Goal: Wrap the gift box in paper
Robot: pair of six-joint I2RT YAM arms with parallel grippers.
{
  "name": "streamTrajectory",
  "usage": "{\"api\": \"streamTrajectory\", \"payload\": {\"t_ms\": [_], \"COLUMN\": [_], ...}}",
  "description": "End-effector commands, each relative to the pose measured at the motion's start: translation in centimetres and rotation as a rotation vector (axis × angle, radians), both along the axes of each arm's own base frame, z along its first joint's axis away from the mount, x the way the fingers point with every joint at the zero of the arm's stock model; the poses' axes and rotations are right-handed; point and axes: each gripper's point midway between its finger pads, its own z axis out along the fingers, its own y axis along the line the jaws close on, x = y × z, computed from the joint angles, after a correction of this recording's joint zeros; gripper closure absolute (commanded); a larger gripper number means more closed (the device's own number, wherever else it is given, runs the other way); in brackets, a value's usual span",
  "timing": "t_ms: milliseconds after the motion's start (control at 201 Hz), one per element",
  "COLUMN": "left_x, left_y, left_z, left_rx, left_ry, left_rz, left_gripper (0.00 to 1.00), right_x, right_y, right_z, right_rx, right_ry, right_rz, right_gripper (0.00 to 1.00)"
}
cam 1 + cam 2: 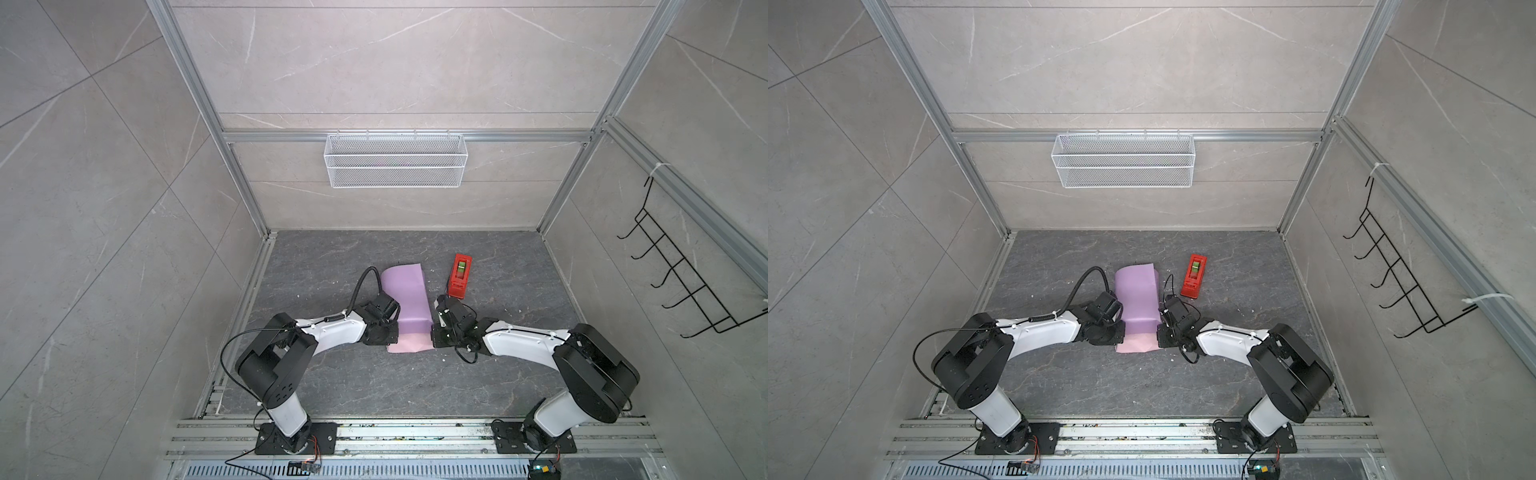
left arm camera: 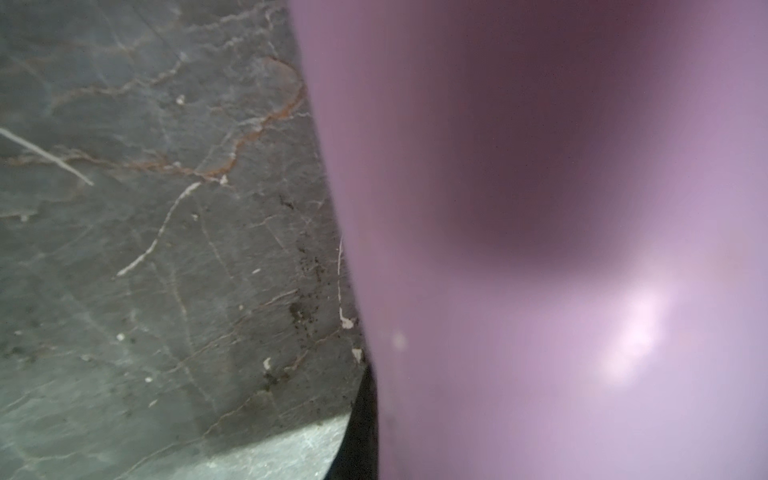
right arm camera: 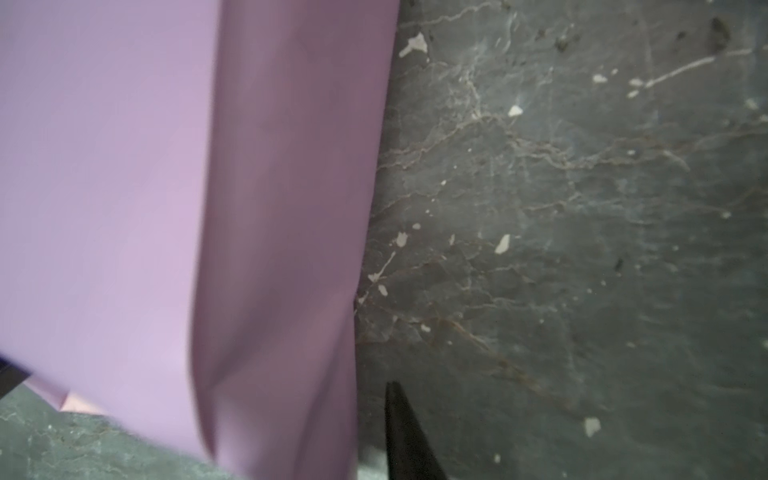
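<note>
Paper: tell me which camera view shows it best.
Both top views, equally: the paper shows whole, its lilac face humped up and a pink strip at the near end. The wrist views catch only blurred, mostly lilac close-ups.

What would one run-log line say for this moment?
paper: lilac side up, pink strip at near end | gift box: not visible | left gripper: shut, at paper's left edge | right gripper: at right edge, grip unclear

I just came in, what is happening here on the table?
Two robot arms work on the paper, which bulges upward, lilac side up; what lies under it is hidden. The left claw and the right claw sit at its two sides, by the pink strip; the left is shut. The red object stands apart, untouched.
</note>
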Motion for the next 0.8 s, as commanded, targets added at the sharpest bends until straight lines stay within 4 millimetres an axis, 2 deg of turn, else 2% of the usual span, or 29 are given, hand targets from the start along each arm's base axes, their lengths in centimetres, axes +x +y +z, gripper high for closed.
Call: {"api": "streamTrajectory", "payload": {"t_ms": [0,154,219,363,438,622,707,791], "left_x": [0.4,0.4,0.4,-0.6,-1.5,-2.8,-2.7,-2.6], "left_y": [0.0,0.0,0.0,0.3,0.5,1.1,1.0,0.7], "left_z": [0.4,0.7,1.0,1.5,1.6,0.7,0.3,0.1], "left_rx": [0.012,0.004,0.000,-0.010,0.001,0.018,0.024,0.022], "left_ry": [-0.004,-0.011,-0.014,-0.013,-0.010,0.007,0.015,0.015], "left_rz": [0.015,0.019,0.024,0.043,0.052,0.073,0.072,0.068], "left_gripper": [1.00,1.00,1.00,0.81,0.77,0.77,0.81,0.89], "right_x": [0.0,0.4,0.5,0.3,0.2,0.1,0.0,-0.2], "right_y": [0.3,0.7,0.8,0.6,0.5,0.3,0.3,0.0], "right_z": [-0.4,-0.4,-0.4,-0.5,-0.4,-0.3,-0.1,0.2], "right_rx": [0.000,0.012,0.013,0.013,0.013,0.009,0.011,0.010], "right_ry": [0.011,0.013,0.016,0.020,0.020,0.017,0.014,0.010], "right_rz": [-0.001,-0.009,-0.015,-0.021,-0.020,-0.021,-0.022,-0.024], "right_gripper": [0.86,0.96,0.97,0.97,0.96,0.94,0.90,0.83]}}
